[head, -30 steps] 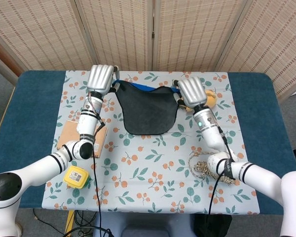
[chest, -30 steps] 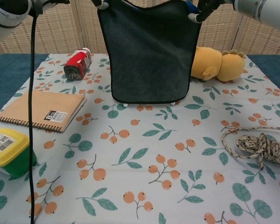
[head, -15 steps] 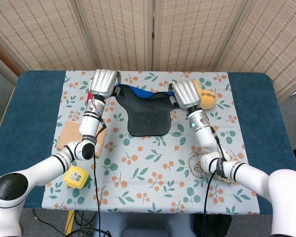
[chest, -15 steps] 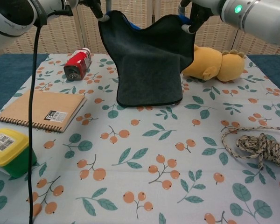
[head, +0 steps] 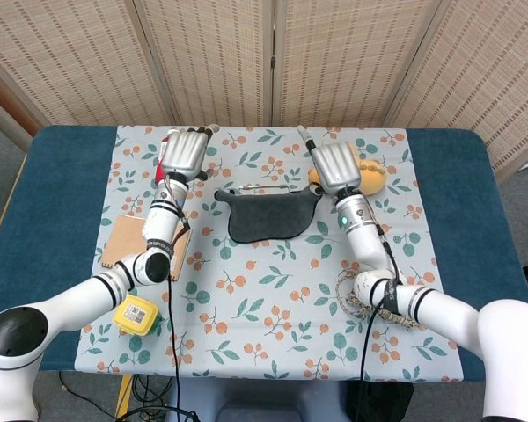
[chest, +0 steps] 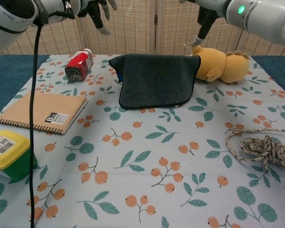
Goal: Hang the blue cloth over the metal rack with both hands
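The dark cloth (chest: pixel 156 80), blue on its underside, lies draped over the metal rack, whose thin top bar (head: pixel 257 189) just shows along the cloth's far edge in the head view. The cloth (head: pixel 266 215) hangs down the near side, its hem close to the table. My left hand (head: pixel 184 154) hovers up and to the left of the cloth, fingers spread and holding nothing; the chest view shows this left hand (chest: pixel 98 8) at the top edge. My right hand (head: pixel 337 165) is above the cloth's right corner, also apart from it, with its fingers (chest: pixel 202 21) hanging free.
A red can (chest: pixel 79 65) lies left of the rack. A yellow plush toy (chest: pixel 223 64) lies right beside the cloth. On the near left sit a brown notebook (chest: pixel 42 112) and a yellow-lidded green box (chest: pixel 7 151). A coil of rope (chest: pixel 266 149) is at the near right.
Both hands lowered the cloth onto the rack and let go of its corners. The cloth now rests on the bar by itself, and the hands are open near its corners.
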